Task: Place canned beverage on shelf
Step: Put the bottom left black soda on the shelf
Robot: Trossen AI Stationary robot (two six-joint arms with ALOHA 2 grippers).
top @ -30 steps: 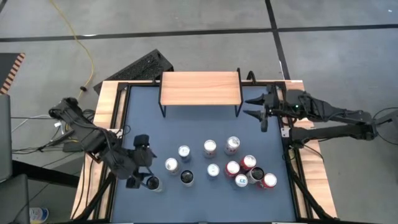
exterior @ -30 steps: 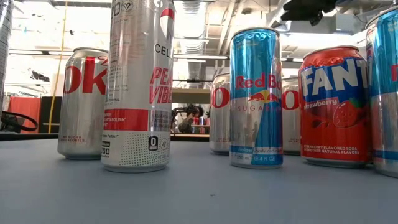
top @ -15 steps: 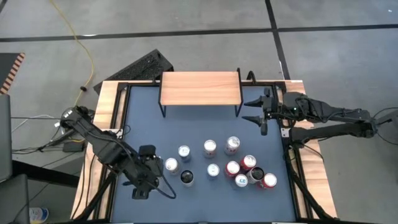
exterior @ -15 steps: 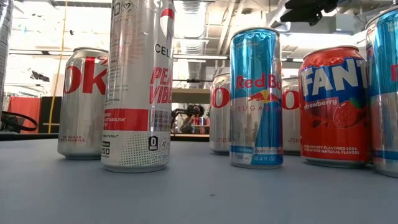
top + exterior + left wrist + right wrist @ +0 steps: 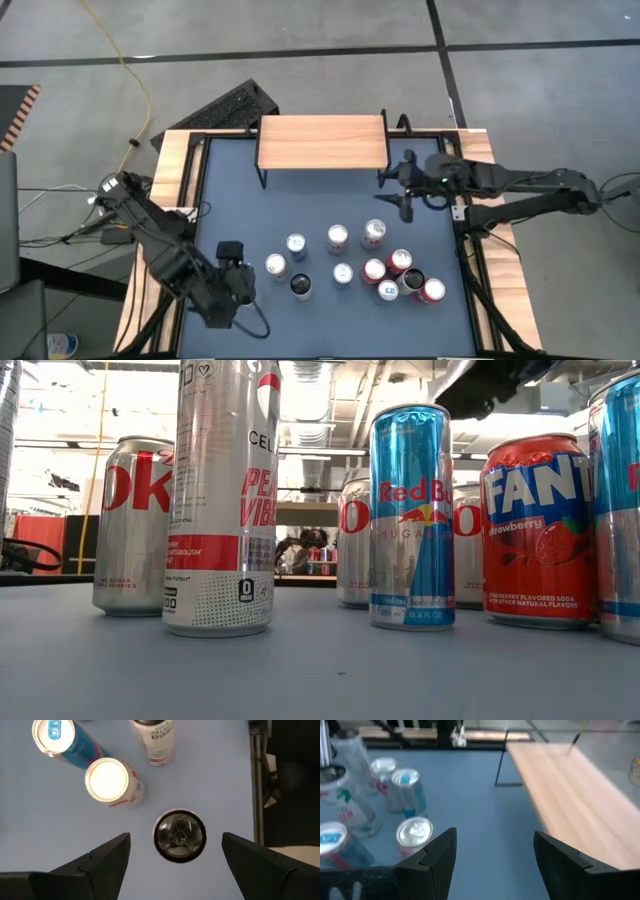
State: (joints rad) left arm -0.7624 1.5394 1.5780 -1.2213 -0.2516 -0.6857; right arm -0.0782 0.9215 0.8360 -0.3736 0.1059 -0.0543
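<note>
Though low on thin black legs, a light-wood shelf; left gripper, right gripper, jaws released.

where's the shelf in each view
high view: the shelf stands at the table's far edge, centre, its top bare.
low view: not clearly in it; the cans block most of the far side.
left wrist view: not in it.
right wrist view: its wood top runs along the picture's right, one black leg showing.
shared landmark: the blue table mat, also seen in the right wrist view.
</note>
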